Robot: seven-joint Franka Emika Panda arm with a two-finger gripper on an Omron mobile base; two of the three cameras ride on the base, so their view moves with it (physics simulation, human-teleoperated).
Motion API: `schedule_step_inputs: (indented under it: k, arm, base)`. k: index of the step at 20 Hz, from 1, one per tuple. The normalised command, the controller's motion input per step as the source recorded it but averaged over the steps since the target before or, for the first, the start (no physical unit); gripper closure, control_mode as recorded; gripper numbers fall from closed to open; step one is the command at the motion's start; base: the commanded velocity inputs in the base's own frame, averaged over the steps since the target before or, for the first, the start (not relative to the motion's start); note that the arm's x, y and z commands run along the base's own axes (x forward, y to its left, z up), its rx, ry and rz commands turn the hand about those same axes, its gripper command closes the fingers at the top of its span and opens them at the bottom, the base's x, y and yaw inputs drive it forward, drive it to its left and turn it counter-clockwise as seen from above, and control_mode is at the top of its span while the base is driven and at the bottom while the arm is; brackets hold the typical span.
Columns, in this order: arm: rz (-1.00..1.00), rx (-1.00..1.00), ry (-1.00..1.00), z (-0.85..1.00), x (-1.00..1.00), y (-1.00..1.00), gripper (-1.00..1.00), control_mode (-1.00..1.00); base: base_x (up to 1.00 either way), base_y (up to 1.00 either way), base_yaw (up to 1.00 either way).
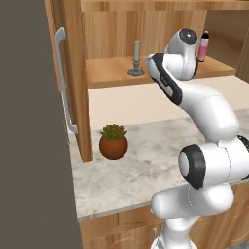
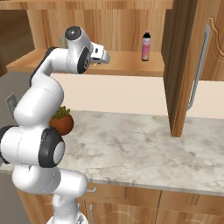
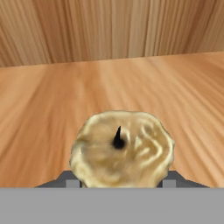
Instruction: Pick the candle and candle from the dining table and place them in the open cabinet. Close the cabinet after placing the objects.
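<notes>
One stubby golden-tan candle (image 3: 120,151), black wick in its lumpy top, sits gripped in the pincer (image 3: 119,181).

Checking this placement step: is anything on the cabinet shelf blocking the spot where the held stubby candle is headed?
Nothing visible does. The stubby candle sits between the gripper fingers over bare shelf. The taper candle and pink bottle stand off to either side.

Taper candle (image 1: 136,57) stands on the cabinet shelf (image 1: 112,73), left of the bottle (image 1: 203,46).
</notes>
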Motion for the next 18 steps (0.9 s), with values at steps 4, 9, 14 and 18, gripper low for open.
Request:
schedule_step_inputs:
  k: [4,9,14,18]
  arm:
    - [0.04,-0.03,0.09,-0.19,0.24,-0.01,1.0,-1.0]
    - [0.05,0.0,0.12,-0.21,0.25,-0.03,1.0,-1.0]
    - [0.05,0.0,0.1,-0.18,0.27,-0.06,1.0,-1.0]
    - [0.04,0.0,0.01,-0.2,0.13,-0.05,1.0,-1.0]
  base:
    - [0.0,0.0,0.0]
    - [0.0,0.0,0.0]
    - [0.0,0.0,0.0]
    - [0.0,0.0,0.0]
